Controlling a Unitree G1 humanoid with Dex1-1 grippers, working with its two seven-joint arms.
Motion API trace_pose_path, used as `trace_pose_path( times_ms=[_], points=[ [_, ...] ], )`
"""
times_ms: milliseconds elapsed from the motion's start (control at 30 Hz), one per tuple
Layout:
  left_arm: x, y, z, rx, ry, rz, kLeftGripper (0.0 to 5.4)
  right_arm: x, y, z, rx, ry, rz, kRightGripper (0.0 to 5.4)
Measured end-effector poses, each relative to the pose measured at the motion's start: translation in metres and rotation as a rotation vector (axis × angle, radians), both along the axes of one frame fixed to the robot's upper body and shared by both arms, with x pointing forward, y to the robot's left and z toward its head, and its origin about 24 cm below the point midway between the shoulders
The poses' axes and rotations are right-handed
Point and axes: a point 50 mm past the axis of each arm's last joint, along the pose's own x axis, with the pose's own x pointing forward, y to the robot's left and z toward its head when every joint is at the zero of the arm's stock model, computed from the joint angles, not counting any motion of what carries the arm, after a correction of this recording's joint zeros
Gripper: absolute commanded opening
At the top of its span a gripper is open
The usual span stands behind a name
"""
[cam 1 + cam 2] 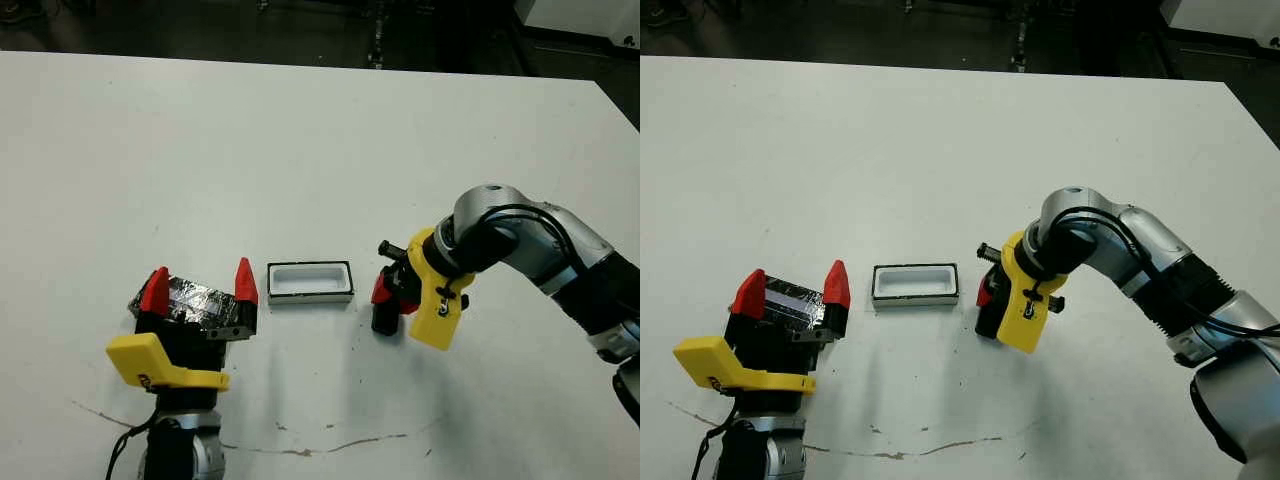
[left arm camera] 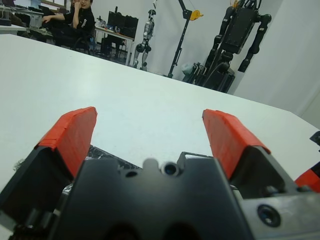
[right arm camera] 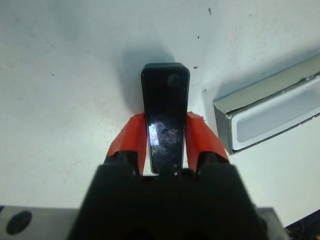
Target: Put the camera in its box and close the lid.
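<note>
**One item gripped, box still empty: carry the camera over and seat it**

Two fingers of the right gripper (image 3: 165,145) are pinching the camera (image 3: 165,107) by its long sides, roughly at mid-length. The far end sticks out past the tips and looks to be at or just above the bench (image 1: 300,150); I can't tell from these views whether it touches.

The box (image 1: 310,281) sits open just beside the camera, on the robot's left of it, white lining up, nothing inside. The lid (image 1: 195,300) lies further left, under the left gripper (image 1: 198,286), whose fingers are spread wide to either side of it and not closed on it.

How I'd run this step:
- Lift before you translate. The box rim stands proud of the bench, so a low slide will likely shove the box.
- The cavity is only slightly longer than the camera. Line up the long axes first; the right wrist view shows the box skewed relative to the camera, so rotate the wrist.
- Come down level or one end first, and release only once it's inside the walls.
- Watch finger clearance: the red tips flank the camera and may foul the rim. Let go a little high if needed.
- Hold the left arm where it is until the right one clears out.
</note>
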Motion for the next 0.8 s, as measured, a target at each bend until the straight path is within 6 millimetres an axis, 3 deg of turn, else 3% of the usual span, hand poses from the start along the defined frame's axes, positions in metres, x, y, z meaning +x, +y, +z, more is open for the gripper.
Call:
trace_pose_path(
  times_ms=[300, 433, 600, 800],
  points=[
    [0.002, 0.004, 0.001, -0.003, -0.011, -0.006, 5.40, 0.013, -0.010, 0.008, 0.082, -0.027, -0.110, 1.69],
    [0.003, 0.009, 0.002, 0.012, -0.017, -0.001, 5.40, 0.032, -0.017, 0.044, 0.189, -0.120, -0.286, 1.69],
    [0.004, 0.014, 0.003, 0.003, -0.027, -0.004, 5.40, 0.058, -0.023, 0.086, 0.337, -0.069, -0.551, 1.69],
    [0.007, 0.016, 0.005, 0.011, -0.045, -0.021, 5.40, 0.076, -0.031, 0.100, 0.436, 0.128, -0.840, 1.69]
  ],
)
